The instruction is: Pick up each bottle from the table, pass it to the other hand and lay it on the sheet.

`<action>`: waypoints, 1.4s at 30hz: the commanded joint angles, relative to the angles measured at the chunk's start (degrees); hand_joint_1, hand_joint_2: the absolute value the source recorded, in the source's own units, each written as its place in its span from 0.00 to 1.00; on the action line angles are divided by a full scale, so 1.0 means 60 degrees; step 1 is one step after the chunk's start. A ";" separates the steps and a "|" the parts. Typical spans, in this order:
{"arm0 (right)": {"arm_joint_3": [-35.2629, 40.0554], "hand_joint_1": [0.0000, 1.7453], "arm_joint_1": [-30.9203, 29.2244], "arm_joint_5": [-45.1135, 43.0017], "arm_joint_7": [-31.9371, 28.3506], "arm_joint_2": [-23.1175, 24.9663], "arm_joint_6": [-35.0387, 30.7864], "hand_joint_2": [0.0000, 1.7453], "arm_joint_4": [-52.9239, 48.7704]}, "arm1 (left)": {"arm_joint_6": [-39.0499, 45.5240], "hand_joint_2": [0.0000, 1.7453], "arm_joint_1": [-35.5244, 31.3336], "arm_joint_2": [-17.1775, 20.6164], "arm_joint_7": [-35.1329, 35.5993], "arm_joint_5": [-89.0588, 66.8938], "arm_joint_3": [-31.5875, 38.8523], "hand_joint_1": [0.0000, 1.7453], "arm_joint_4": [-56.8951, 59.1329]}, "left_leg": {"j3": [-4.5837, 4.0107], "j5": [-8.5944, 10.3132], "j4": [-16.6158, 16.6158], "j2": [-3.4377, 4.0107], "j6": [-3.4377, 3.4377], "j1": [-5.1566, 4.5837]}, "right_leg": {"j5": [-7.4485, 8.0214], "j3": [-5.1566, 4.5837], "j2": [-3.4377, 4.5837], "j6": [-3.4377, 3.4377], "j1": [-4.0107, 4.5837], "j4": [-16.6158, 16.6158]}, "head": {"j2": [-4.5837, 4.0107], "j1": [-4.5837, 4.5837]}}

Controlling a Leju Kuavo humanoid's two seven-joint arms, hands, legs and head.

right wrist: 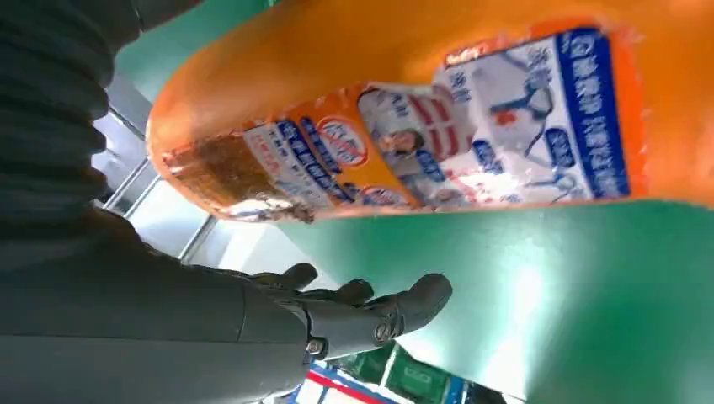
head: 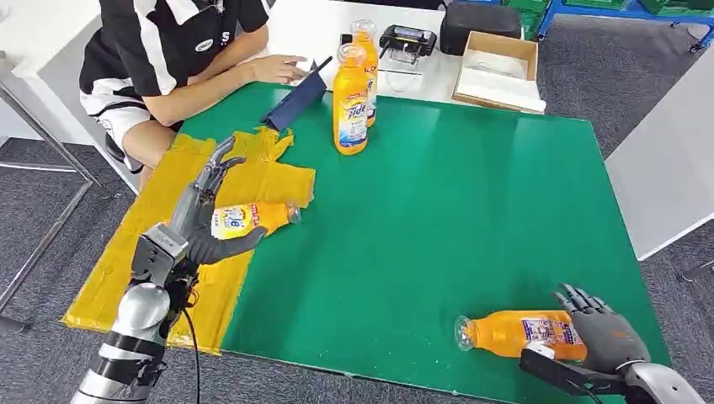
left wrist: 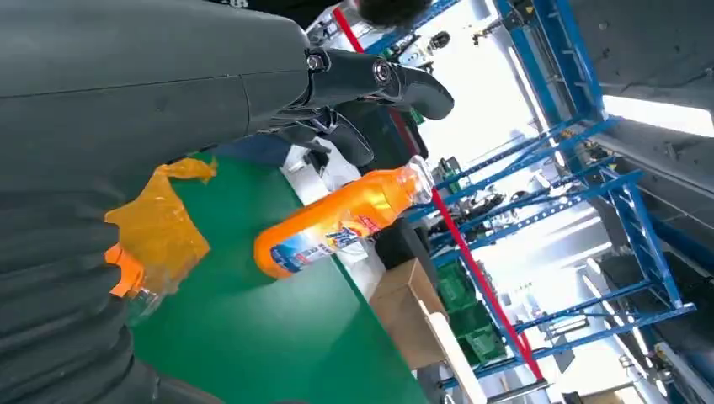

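An orange bottle (head: 253, 218) lies on its side on the yellow sheet (head: 253, 172) at the left of the green table (head: 438, 219). My left hand (head: 206, 215) is high above it, fingers stretched out straight, not gripping. In the left wrist view a bit of that bottle (left wrist: 126, 273) shows by the palm. A second orange bottle (head: 518, 332) lies near the table's front right edge. My right hand (head: 602, 332) is at its base with fingers spread, open; the right wrist view shows the bottle (right wrist: 438, 109) close to the fingers (right wrist: 370, 316). Two upright bottles (head: 350, 101) (head: 364, 50) stand at the back.
A person sits at the far left with a hand (head: 282, 67) on the white table beside a dark blue folder (head: 295, 101). A cardboard box (head: 497, 71) and a black device (head: 407, 40) stand behind the green table.
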 commanded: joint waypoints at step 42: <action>-0.0699 1.00 -0.2559 -0.4886 -0.3417 0.5516 -0.5679 1.00 -0.0068 | -0.0412 1.00 -0.0648 -0.0197 0.0912 0.1740 -0.1776 0.00 0.0557 | 0.0072 -0.0019 0.0006 0.0013 -0.0030 0.0022 | -0.0029 0.0066 0.0040 -0.0041 0.0018 0.0008 | 0.0000 0.0004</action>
